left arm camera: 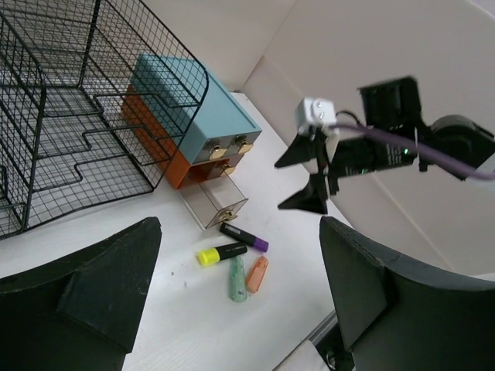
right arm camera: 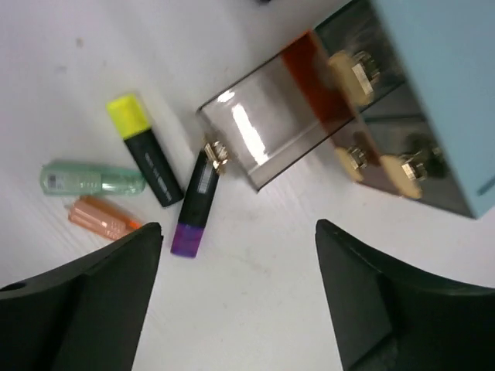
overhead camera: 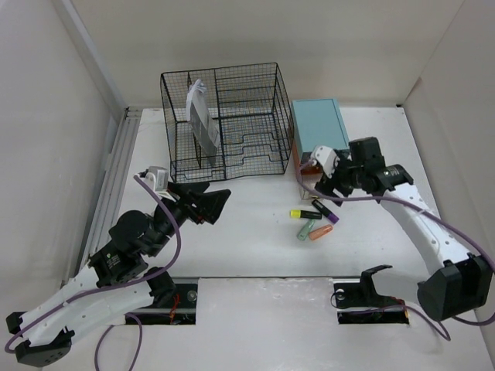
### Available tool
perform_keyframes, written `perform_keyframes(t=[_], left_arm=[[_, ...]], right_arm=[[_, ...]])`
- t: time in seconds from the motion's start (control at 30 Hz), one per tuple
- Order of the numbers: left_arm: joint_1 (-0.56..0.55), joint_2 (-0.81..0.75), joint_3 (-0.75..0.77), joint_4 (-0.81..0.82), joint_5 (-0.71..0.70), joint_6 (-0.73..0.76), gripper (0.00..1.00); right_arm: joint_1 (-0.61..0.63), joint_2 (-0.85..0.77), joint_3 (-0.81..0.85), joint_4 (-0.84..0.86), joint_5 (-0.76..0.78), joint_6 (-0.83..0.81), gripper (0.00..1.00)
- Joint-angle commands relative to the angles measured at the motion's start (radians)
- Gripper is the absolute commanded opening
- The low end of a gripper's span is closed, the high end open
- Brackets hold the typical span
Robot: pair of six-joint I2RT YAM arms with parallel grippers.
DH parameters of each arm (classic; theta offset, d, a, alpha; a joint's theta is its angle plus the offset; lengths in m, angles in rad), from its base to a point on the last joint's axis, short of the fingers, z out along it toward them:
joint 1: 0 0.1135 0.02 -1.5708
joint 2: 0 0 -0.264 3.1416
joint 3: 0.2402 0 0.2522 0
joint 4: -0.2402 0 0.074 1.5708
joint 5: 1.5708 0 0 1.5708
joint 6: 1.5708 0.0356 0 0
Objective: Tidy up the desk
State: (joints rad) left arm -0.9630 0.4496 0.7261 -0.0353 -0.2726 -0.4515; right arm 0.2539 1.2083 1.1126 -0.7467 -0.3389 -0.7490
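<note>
Both arms are over the desk [overhead camera: 247, 255], the white tabletop filling the top view between pale walls, with a grey rail [overhead camera: 116, 174] down its left edge. The left gripper [overhead camera: 210, 204] hangs in front of the black wire organizer [overhead camera: 232, 116], fingers spread wide, nothing between them. The right gripper [overhead camera: 328, 182] sits at the front of the teal drawer box [overhead camera: 319, 124], jaws apart too, and empty. One clear drawer [right arm camera: 263, 131] stands pulled out. Just beside its knob lies a purple-capped marker [right arm camera: 195, 207], next to a yellow-capped one [right arm camera: 145, 147]. A pale green highlighter [right arm camera: 93, 179] and an orange one [right arm camera: 104, 219] lie side by side. There's print on the purple-capped barrel and a label on the green, both too small to read.
</note>
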Motion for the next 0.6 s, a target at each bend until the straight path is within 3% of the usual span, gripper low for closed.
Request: perform_keyframes(t=[0.0,0.03,0.2,0.27,0.57], left_arm=[[-0.006,-0.017,-0.013,0.078,0.027,0.013,0.81],[-0.006,-0.017,-0.013,0.078,0.027,0.013,0.81],[-0.006,-0.028,-0.024,0.089,0.036,0.013,0.81],[-0.006,-0.028,-0.024,0.089,0.036,0.013,0.81],[-0.006,-0.028,-0.024,0.089,0.036,0.013,0.81]], right_arm=[[0.054,-0.073,-0.106,-0.097,0.167,-0.077,0.84],[0.054,-0.087,-0.134,-0.097,0.229,-0.098,0.76],[0.067,-0.035,-0.211,-0.088,0.275,-0.13,0.17],[0.067,0.003,-0.211,-0.079,0.275,-0.116,0.17],[0.067,0.158,-0.178,-0.036,0.23,-0.047,0.35]])
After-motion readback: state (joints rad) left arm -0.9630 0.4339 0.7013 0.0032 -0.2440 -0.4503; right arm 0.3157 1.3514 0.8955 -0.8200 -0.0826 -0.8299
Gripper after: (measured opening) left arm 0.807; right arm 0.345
